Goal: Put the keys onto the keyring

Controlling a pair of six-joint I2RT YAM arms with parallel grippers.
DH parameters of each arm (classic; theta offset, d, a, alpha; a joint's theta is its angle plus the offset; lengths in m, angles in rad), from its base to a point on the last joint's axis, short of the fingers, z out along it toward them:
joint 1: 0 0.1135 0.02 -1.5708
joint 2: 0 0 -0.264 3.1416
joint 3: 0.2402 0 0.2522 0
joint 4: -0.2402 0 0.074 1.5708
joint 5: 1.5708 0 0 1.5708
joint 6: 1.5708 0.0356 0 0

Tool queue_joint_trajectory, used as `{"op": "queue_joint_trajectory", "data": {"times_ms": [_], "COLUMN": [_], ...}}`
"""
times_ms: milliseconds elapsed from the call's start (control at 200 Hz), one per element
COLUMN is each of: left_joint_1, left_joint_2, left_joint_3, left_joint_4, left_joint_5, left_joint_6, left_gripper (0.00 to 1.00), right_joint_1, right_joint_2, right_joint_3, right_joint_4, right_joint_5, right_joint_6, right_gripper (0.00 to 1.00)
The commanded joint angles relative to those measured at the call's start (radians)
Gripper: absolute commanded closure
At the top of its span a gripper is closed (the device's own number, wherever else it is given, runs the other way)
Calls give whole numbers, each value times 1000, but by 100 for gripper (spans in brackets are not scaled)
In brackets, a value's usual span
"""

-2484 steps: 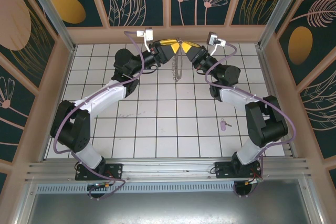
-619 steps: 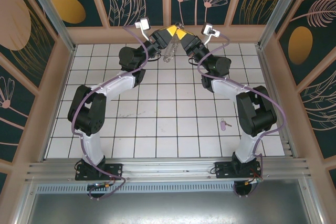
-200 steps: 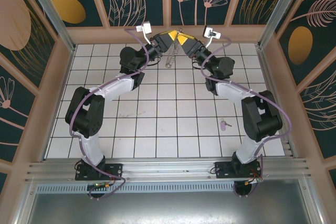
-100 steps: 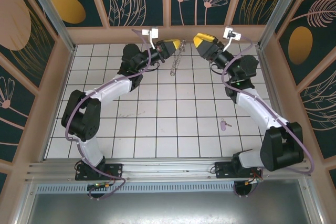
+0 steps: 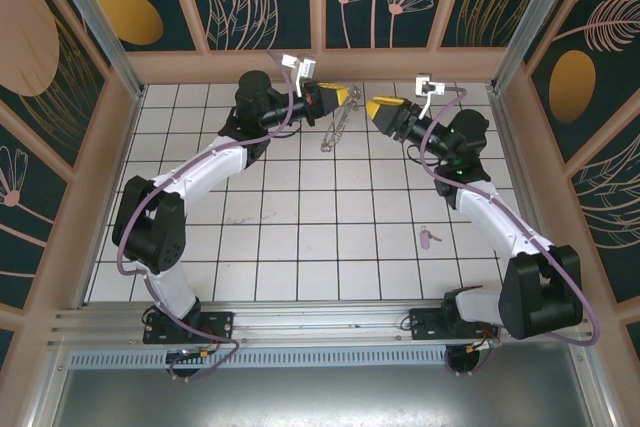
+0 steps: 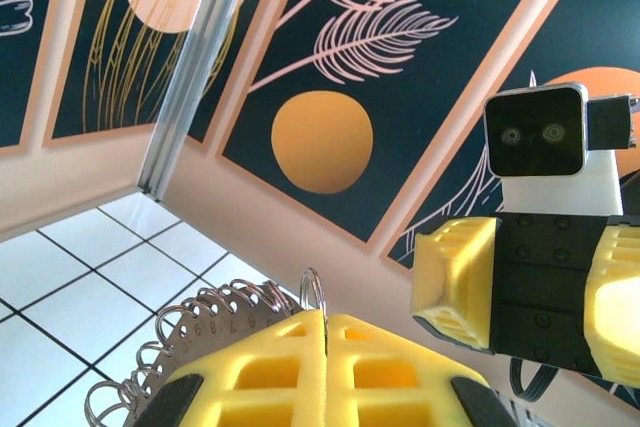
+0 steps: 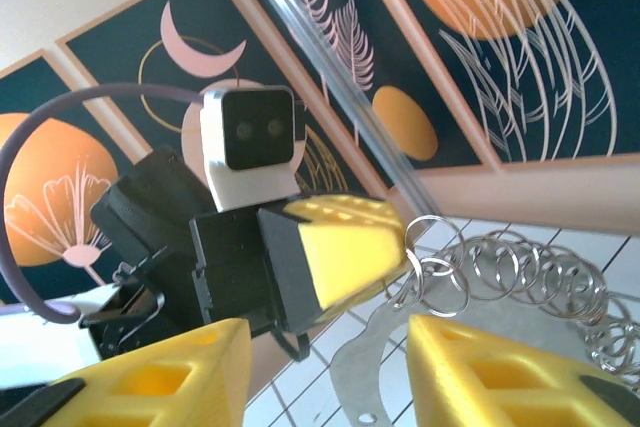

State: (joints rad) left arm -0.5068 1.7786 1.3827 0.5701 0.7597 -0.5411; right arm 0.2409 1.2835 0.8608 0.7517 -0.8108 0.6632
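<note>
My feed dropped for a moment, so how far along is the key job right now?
Done: the left tool is shut on the keyring, its chain dangling over the far tiles. In hand: the right tool stands open and empty, facing it across a gap. Left: the pink key lies on the table beside the right arm, not yet picked up or threaded on.

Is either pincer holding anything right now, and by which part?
The left pincer is shut on the keyring, pinching a ring at its top end so the rest dangles. The right pincer is open, holding nothing.
</note>
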Motion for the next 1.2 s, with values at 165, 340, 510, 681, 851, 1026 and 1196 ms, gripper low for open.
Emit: {"op": "queue_joint_trajectory", "data": {"times_ms": [165,340,510,681,851,1026,1196], "left_joint_1": [0,0,-1,-1,-1,-1,-1], "left_joint_2": [-57,-59,-59,-59,-59,-90,-87], "left_joint_3": [30,27,27,19,9,-2,-10], "left_joint_4": [20,26,33,45,57,72,88], "left_joint_5": [54,60,65,68,72,72,73], "left_joint_6": [9,3,-5,-13,-21,-30,-42], "left_gripper": [100,100,100,100,100,100,100], "right_joint_1": [0,19,41,48,48,48,49], "right_joint_2": [10,44,72,93,113,138,149], "right_joint_3": [-10,-2,24,36,46,55,65], "right_joint_4": [94,131,138,142,155,178,193], "right_joint_5": [-80,-79,-75,-62,-47,-36,-31], "right_joint_6": [40,69,73,76,82,97,108], "right_gripper": [62,64,66,66,66,66,68]}}
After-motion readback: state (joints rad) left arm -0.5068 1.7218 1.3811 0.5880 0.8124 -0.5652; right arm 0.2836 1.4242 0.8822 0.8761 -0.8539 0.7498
